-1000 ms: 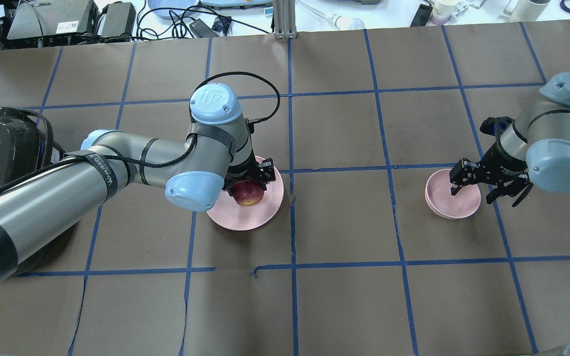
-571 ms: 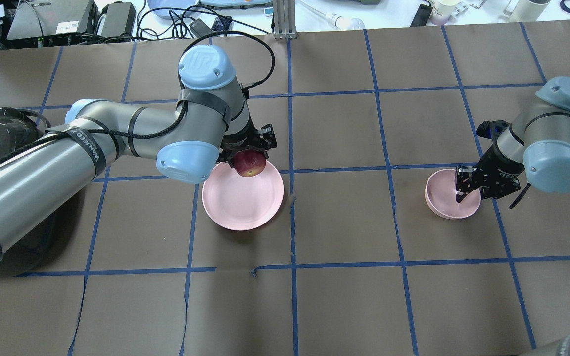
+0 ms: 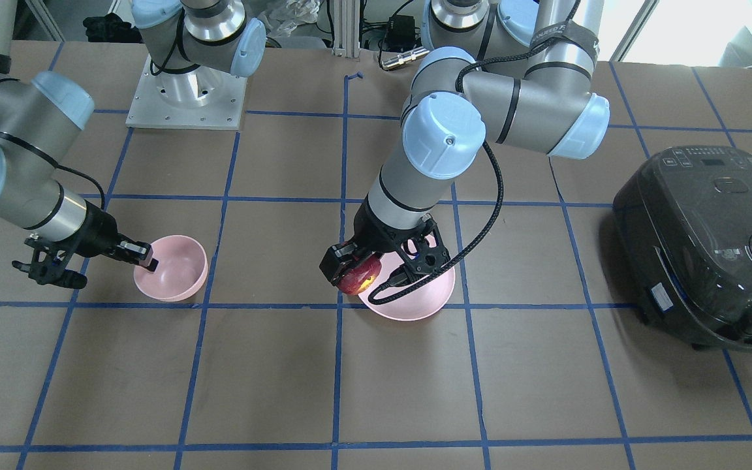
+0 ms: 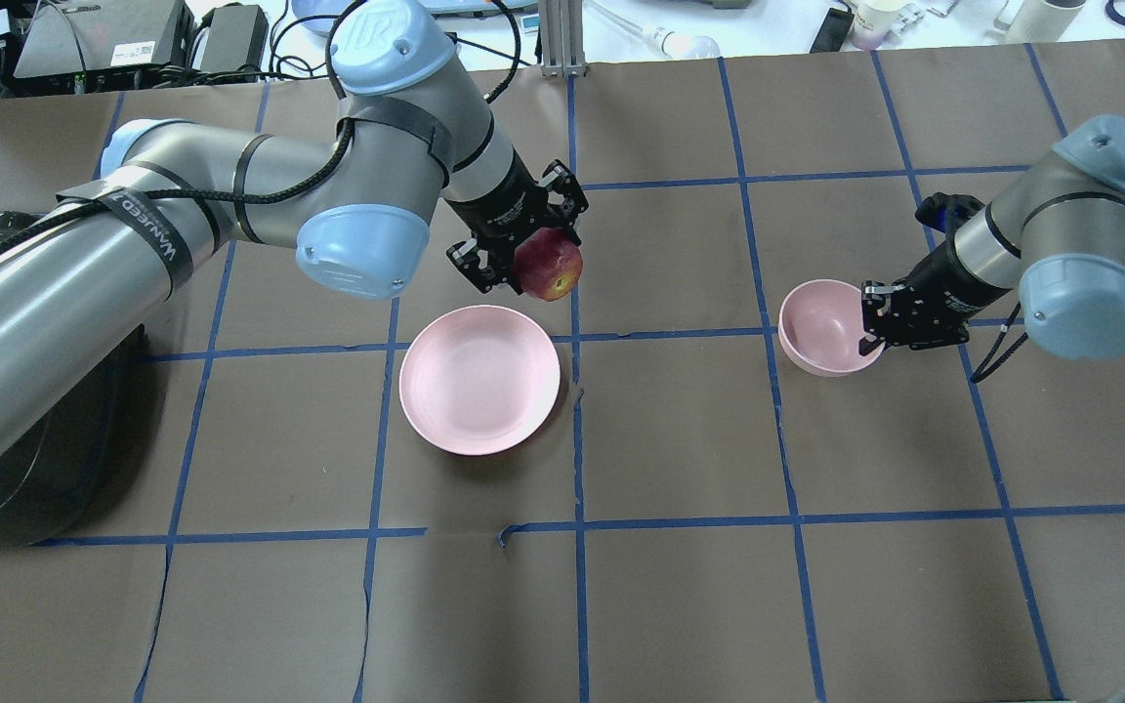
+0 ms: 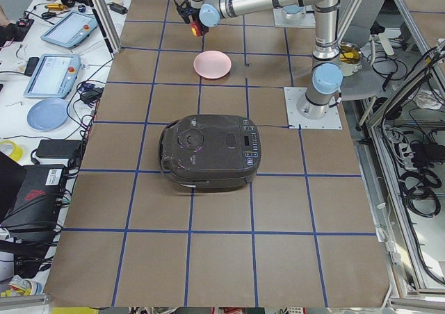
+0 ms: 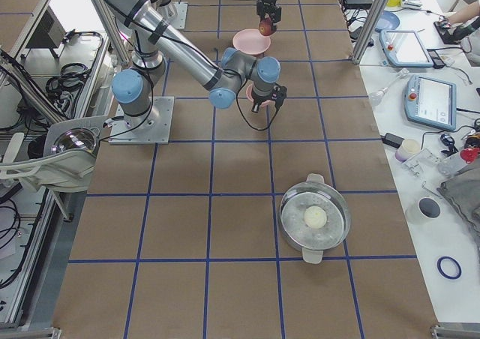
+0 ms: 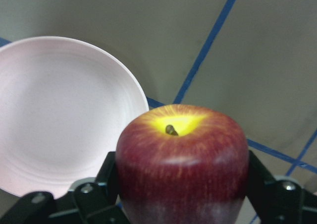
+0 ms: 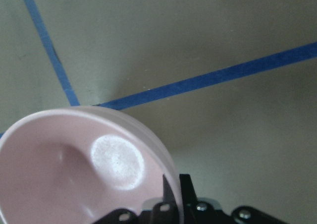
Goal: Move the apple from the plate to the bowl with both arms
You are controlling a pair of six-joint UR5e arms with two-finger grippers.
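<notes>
While the left gripper (image 4: 533, 256) clamped the apple (image 4: 550, 267) across its widest girth, stem end facing outward, the fruit hung in the air just past the far right edge of the bare plate (image 4: 479, 391), well apart from the bowl (image 4: 821, 327) to the right. The right gripper (image 4: 875, 317) pinched the bowl's right-hand rim, and the bowl appeared tipped toward the apple; whether it was off the tabletop (image 4: 680, 439) could not be told. The apple looked firm, smooth-skinned and fairly weighty, so a hold across the middle, not near the tapering ends, seemed safest. Its waxy curve could let it slip out if squeezed off-centre, and hard pressure would likely bruise it. The bowl seemed light and rigid, yet a single-point rim hold would probably let it swing when the fruit landed.
</notes>
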